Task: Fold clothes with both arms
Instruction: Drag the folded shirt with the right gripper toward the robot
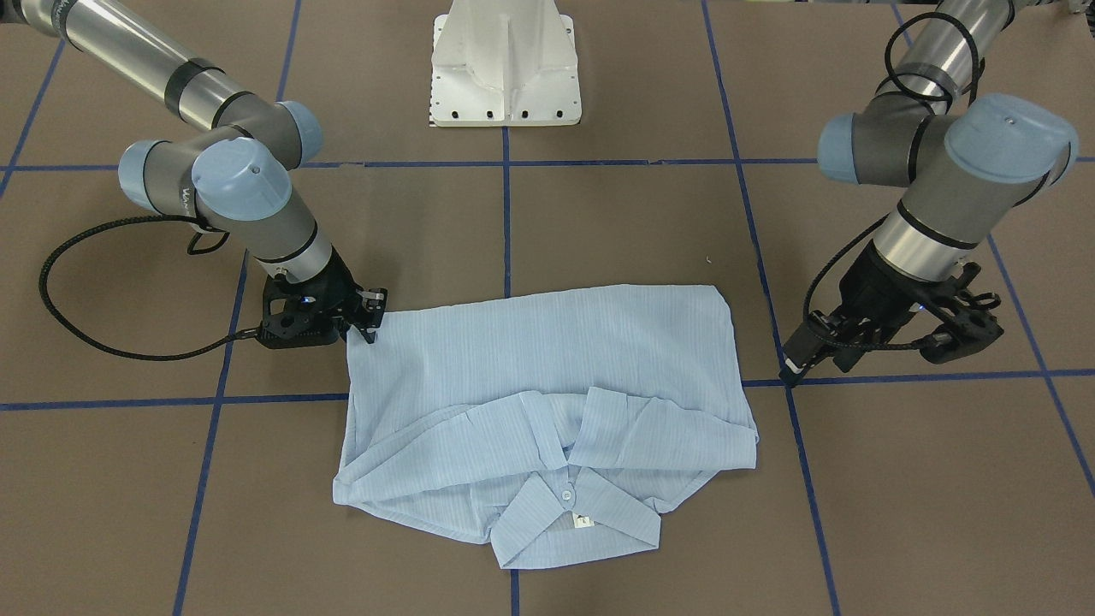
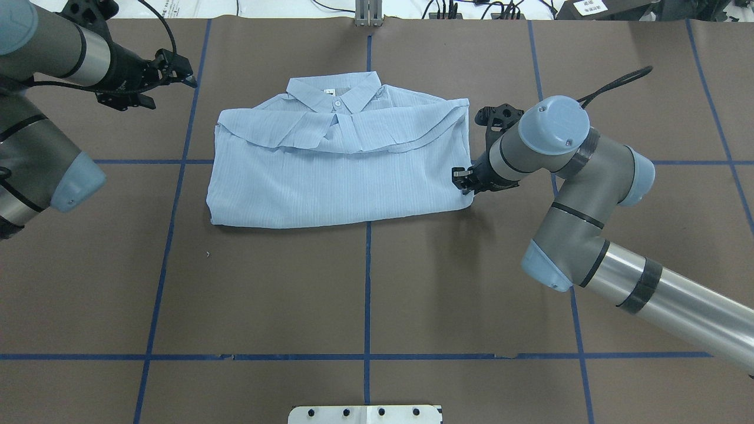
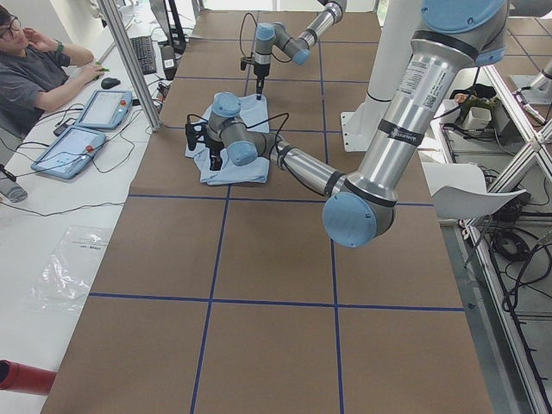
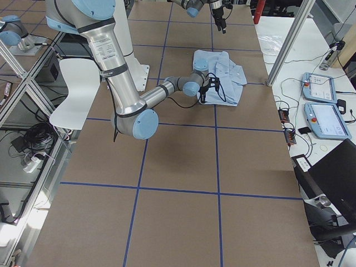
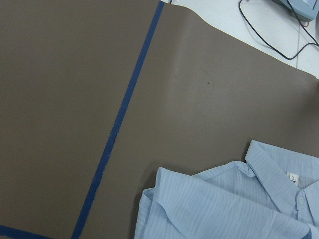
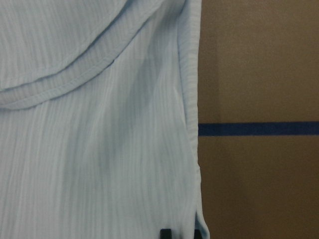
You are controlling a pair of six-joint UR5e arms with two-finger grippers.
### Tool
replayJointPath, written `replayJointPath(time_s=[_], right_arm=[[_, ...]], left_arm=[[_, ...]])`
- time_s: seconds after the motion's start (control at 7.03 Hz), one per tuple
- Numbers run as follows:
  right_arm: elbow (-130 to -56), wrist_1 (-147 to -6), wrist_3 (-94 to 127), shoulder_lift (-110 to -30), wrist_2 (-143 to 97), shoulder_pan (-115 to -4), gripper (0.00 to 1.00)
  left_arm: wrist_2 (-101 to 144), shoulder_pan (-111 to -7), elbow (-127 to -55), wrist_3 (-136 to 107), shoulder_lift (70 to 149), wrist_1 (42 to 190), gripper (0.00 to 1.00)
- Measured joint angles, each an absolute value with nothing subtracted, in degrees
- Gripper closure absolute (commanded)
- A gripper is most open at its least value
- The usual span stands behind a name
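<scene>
- Shirt [image 1: 547, 359], at the right gripper's [image 1: 369, 329] jaws: pale blue, finely striped, white tag [image 1: 583, 519].
- Table [image 1: 633, 222] under the jaws: brown, dark-blue tape lines [image 1: 506, 222].
- Arms [image 1: 128, 51]: silver-grey, light-blue caps [image 1: 244, 175].

Bright even light — faint shadow under the shirt [image 2: 330, 176]

A brown table [image 2: 265, 282] is marked into large squares by blue tape lines [image 2: 367, 282]. A white pedestal base [image 1: 505, 64] stands at 12 o'clock in the front-facing view. In the left side view, a seated person [image 3: 34, 65] is at 10 o'clock by a keyboard [image 3: 142, 53], a mouse [image 3: 109, 83] and two pale-blue touchscreen pendants [image 3: 105, 108]. A clear plastic bag [image 3: 73, 267] lies at 8 o'clock, and a white part of the robot's stand is at 3 o'clock.
</scene>
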State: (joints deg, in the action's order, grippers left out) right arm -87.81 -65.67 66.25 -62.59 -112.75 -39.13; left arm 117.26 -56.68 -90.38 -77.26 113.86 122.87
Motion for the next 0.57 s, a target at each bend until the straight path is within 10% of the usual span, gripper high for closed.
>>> replayJointPath(time_s=[0.57], right_arm=[[-95.9,-65.7,66.6,-67.1,-117.1,-40.2,1.0]], left_arm=[[117.2,-56.7,-90.7,-77.3,113.7,122.8,0.01]])
